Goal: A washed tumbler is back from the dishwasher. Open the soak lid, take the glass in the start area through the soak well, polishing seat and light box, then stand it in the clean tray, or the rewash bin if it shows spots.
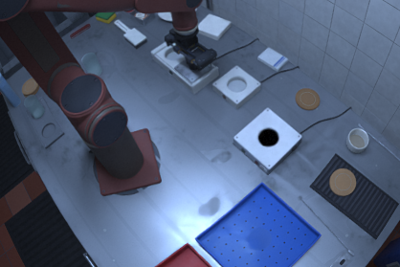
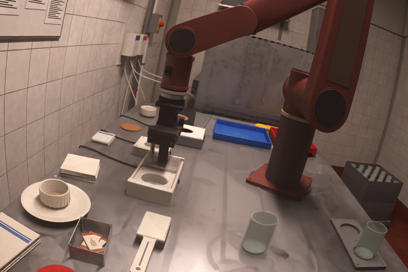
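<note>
The grey soak lid [image 2: 163, 163] [image 1: 187, 68] lies slid back over the far half of the white soak well block [image 2: 154, 180] [image 1: 184, 64], leaving the round well [image 2: 154, 178] [image 1: 172, 54] uncovered. The pale green tumbler [image 2: 259, 233] [image 1: 91, 63] stands upright inside a faint ring on the table, well apart from the block and near the table's edge. A second tumbler [image 2: 368, 240] [image 1: 33, 106] stands on a grey holed plate. My gripper [image 2: 158, 157] [image 1: 193, 62] points straight down onto the lid and is closed on the lid's handle.
The blue clean tray [image 1: 259, 232] [image 2: 241, 133] and a red bin [image 1: 183, 257] sit at the far end. A small white seat block [image 1: 237, 85] and a larger white box with a dark hole [image 1: 268, 139] stand between. A plate with a ramekin [image 2: 55, 195] lies near the wall.
</note>
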Robot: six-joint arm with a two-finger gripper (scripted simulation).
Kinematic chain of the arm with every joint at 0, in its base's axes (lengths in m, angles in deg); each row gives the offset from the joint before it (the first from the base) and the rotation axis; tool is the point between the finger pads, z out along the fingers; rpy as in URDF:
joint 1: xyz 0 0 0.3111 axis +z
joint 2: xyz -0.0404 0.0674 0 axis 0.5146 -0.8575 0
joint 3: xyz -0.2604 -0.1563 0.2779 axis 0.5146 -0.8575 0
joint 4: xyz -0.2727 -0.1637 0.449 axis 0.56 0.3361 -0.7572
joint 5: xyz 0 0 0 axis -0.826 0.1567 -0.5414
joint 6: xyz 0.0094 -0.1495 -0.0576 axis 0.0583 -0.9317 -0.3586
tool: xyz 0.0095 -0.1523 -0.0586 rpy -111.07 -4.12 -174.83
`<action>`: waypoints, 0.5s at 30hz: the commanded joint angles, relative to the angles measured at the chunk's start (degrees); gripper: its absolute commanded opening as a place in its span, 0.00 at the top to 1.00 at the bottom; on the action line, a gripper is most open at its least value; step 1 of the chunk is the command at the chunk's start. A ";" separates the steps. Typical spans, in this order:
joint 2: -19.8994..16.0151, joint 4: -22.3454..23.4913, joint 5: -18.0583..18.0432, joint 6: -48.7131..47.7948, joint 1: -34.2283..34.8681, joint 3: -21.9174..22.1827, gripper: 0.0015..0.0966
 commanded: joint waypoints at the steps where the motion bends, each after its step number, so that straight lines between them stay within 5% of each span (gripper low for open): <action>1: 0.03 0.06 0.00 -0.03 -0.05 0.04 0.97; 15: 0.16 0.06 0.01 -0.47 -0.49 -0.08 0.97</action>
